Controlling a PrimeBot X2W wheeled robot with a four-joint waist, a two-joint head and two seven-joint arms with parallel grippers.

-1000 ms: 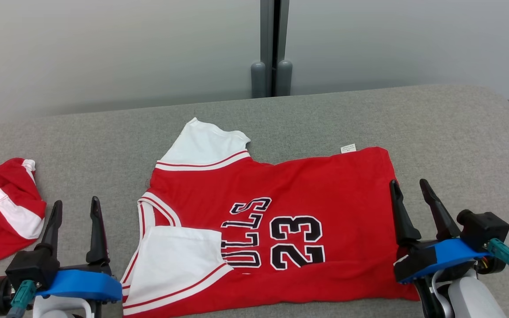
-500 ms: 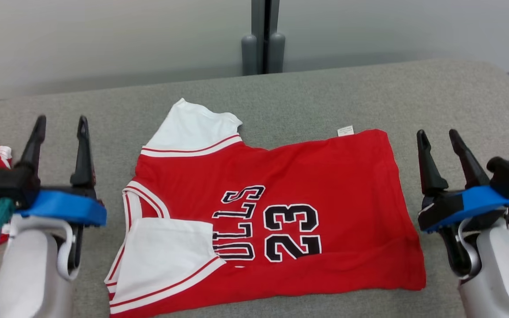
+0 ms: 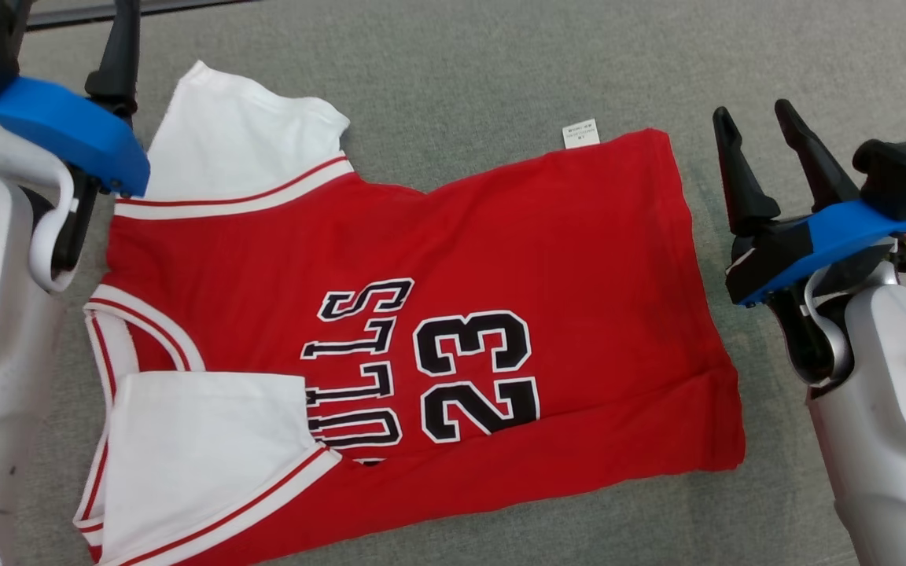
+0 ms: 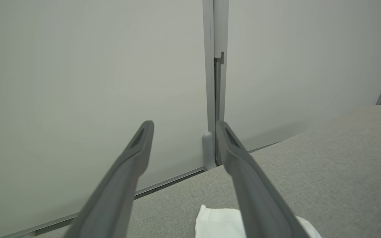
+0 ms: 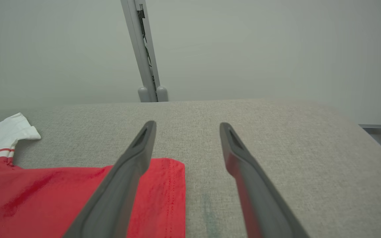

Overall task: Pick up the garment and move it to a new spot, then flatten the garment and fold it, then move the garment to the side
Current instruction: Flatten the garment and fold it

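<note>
Pale wall (image 4: 78, 66), grey perhaps-felt surface (image 3: 461, 71) under red jersey (image 3: 437, 244); left hand (image 4: 184, 125), right hand (image 3: 753, 110) open, empty.

Left hand (image 4: 184, 125) spread, empty; white garment sleeve (image 4: 217, 224) below it on grey surface (image 4: 326, 165); pale wall (image 4: 78, 82) beyond.

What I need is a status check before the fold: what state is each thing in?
jersey, spread front-up on the grey surface, not yet folded
near sleeve, folded in over the front
far sleeve, laid out flat
care label, sticking out past the jersey's edge
left pincer, open, empty
right pincer, open, empty, beside the jersey
</note>
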